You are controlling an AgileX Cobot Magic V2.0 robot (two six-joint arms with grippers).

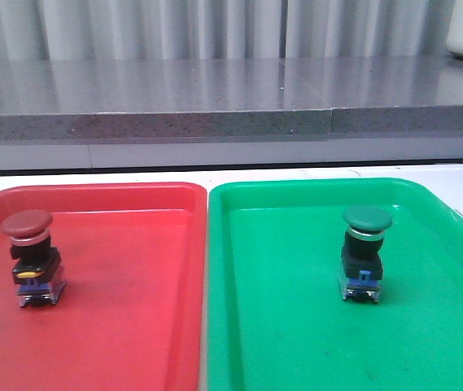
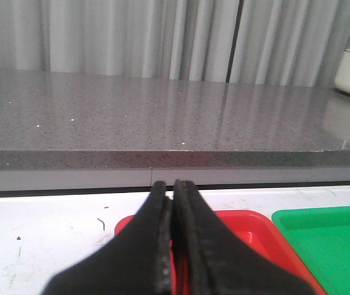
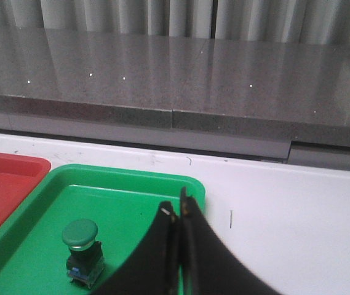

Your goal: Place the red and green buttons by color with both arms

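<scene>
Altogether, two trays and two buttons are counted, with the seam between the trays taken as landmark. One red tray [image 1: 133, 326] is laid to the left of that seam and one green tray [image 1: 296, 326] to its right, their rims just beside each other. One red button [image 1: 32, 257] is stood upright in the red tray, well left of the seam. One green button [image 1: 364, 251] is stood upright in the green tray, well right of it. The left gripper [image 2: 173, 184] is seen pressed together with nothing held, above the red tray's far rim. The right gripper [image 3: 178, 212] is likewise seen closed and empty, over the green tray, apart from the green button.
</scene>
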